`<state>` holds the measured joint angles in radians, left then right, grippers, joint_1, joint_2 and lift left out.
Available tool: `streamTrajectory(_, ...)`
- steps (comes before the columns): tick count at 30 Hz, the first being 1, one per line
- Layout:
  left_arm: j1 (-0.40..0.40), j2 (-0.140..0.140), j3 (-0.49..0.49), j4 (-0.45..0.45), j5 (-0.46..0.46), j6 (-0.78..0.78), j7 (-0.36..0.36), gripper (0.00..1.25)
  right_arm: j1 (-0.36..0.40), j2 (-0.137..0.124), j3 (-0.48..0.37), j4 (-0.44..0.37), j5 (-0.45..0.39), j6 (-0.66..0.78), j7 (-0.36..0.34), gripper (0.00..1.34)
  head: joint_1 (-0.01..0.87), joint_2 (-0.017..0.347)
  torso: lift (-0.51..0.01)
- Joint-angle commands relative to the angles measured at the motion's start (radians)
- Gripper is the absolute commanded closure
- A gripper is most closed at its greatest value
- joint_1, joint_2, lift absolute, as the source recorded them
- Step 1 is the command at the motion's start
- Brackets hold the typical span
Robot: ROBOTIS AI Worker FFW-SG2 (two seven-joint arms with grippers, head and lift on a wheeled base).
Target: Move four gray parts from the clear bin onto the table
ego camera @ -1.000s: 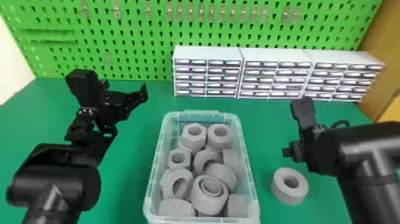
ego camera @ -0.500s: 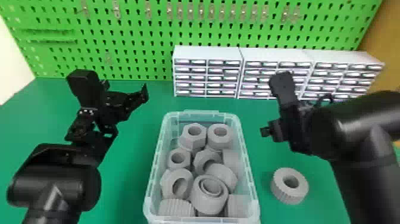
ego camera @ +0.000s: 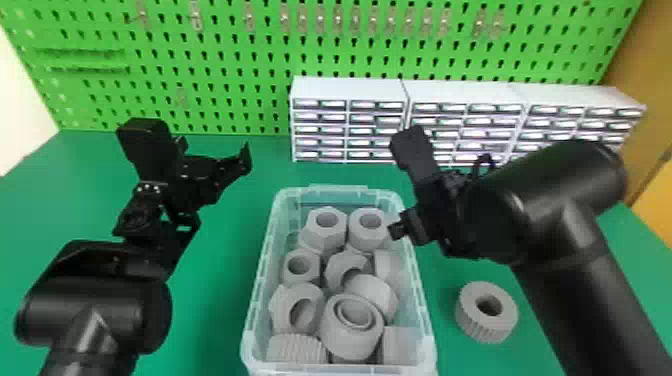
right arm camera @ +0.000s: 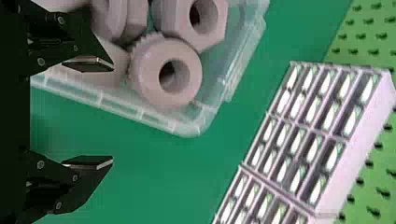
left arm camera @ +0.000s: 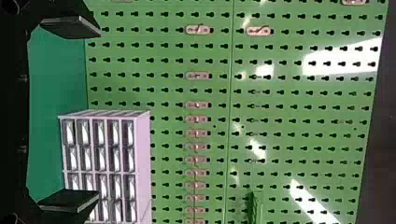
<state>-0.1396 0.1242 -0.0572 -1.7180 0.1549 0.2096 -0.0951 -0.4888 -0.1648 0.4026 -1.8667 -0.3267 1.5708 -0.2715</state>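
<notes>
So the right gripper (ego camera: 398,230) has its fingers (right arm camera: 91,162) half open, up over the right rim of the clear bin (ego camera: 419,300), toward its far end. One ridged gray part (right arm camera: 180,86) sits in the bin's far right corner, near those fingers, hole up. The rest of the gray parts (ego camera: 350,332) are piled in the bin, a mix of nuts and rings, some tipped over. One gray ring (ego camera: 487,320) lies on the worktop (ego camera: 215,320), right of the bin. Left gripper (ego camera: 214,151) is parked off the bin's far left, fingers wide. Drawer units (ego camera: 350,90) and a green pegboard (ego camera: 240,65) stand behind the bin.
</notes>
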Motion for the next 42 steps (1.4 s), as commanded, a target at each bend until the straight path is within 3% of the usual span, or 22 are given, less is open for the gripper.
streamTrajectory(1, 0.000, 0.000, 0.000, 0.000, -0.001, 0.004, 0.000, 0.08, -0.043, 0.004, 0.055, 0.052, -0.052, -0.008, 0.000, 0.55, 0.686, 0.026, -0.050)
streamTrajectory(14, 0.000, 0.000, -0.004, 0.003, -0.005, 0.013, 0.000, 0.08, -0.128, 0.027, 0.170, 0.172, -0.112, -0.041, 0.000, 0.55, 0.686, 0.026, -0.050)
streamTrajectory(24, 0.000, 0.002, -0.006, 0.003, -0.005, 0.017, -0.003, 0.08, -0.129, 0.038, 0.176, 0.231, -0.104, -0.048, 0.000, 0.55, 0.686, 0.026, -0.050)
streamTrajectory(42, -0.001, 0.000, -0.009, 0.005, -0.005, 0.019, -0.003, 0.08, -0.132, 0.041, 0.173, 0.248, -0.095, -0.048, 0.000, 0.55, 0.686, 0.026, -0.050)
